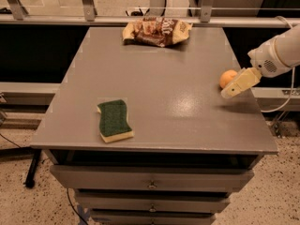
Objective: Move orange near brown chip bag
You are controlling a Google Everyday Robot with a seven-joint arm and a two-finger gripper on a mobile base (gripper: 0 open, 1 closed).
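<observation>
The arm extends in from the right edge of the view, white and rounded, sloping down toward the left; its wrist housing (a pale, bulbous joint with a small dark round mark on its face) sits at the lower end; from there the gripper juts out, cream-coloured, angled downward and leftward, on the right side of the view at about mid-height.

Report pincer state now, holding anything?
One pincer, at the table's right edge, directly in front of the orange: open, closed or holding cannot be told.
</observation>
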